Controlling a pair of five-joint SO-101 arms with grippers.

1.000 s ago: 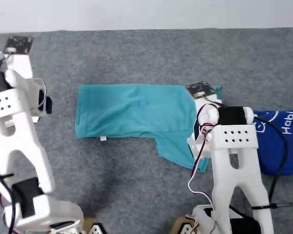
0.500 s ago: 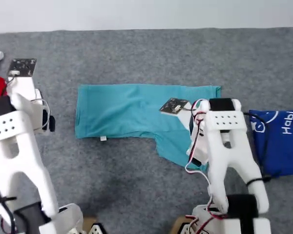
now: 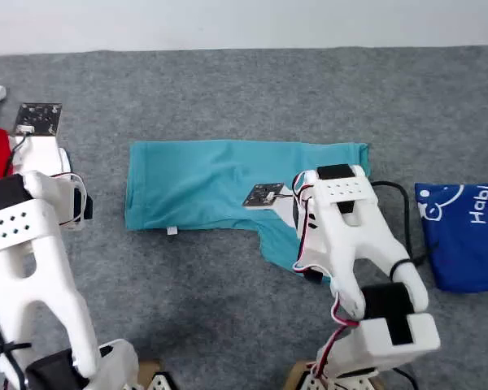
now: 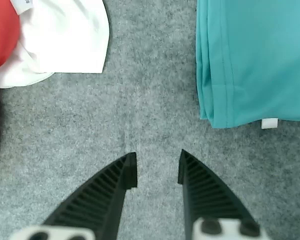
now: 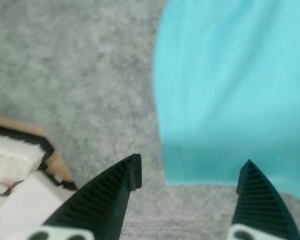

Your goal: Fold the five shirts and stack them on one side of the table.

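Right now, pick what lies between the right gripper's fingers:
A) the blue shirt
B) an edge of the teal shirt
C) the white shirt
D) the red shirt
B: in the right wrist view, the right gripper is open, with an edge of the teal shirt between its fingers.

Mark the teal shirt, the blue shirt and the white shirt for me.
teal shirt [image 3: 203, 183], high view, middle of its body.
blue shirt [image 3: 465, 252], high view, plain fabric below the white print.
white shirt [image 4: 65, 35], left wrist view, its flat middle.
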